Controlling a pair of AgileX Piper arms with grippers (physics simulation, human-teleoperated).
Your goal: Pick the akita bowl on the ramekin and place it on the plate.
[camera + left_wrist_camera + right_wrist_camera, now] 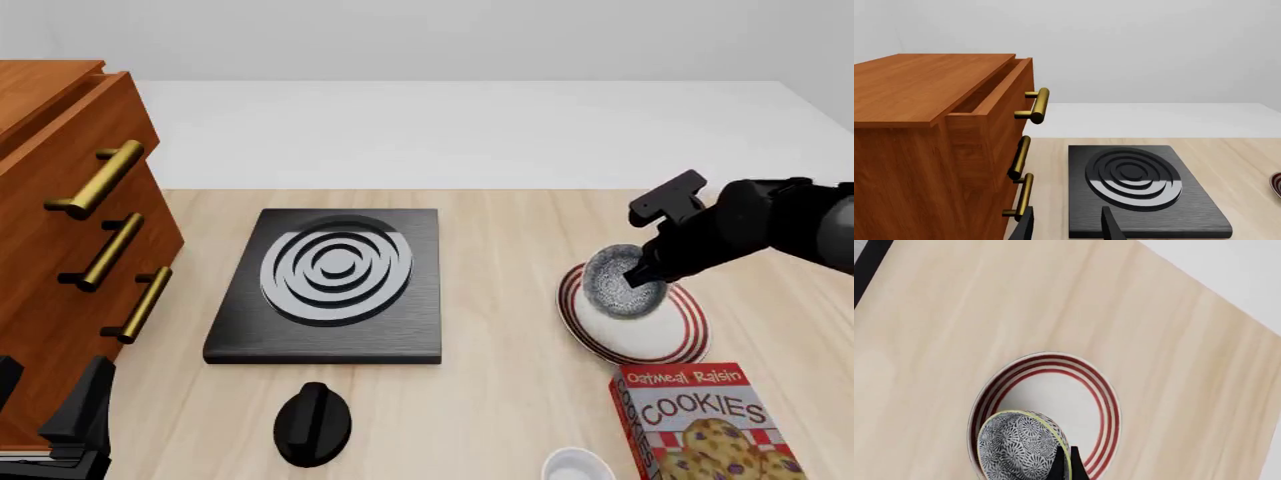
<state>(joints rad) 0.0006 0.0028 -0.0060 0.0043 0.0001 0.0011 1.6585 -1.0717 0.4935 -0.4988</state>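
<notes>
A pale wooden table [507,240] is holding one red-ringed plate [681,335] at four o'clock. The right gripper [643,281] is pinching one akita bowl [617,283] over it. One ramekin [578,466] is sitting at five o'clock. The left gripper [1067,225] is hanging empty, jaws parted.

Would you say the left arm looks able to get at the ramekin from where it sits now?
Probably yes. The ramekin sits empty at the near table edge, with only open wood and a black knob between it and the left gripper, though it is a long reach across.

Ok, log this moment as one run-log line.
right gripper: shut on akita bowl rim | bowl over plate | ramekin vacant | left gripper: open, idle
</notes>
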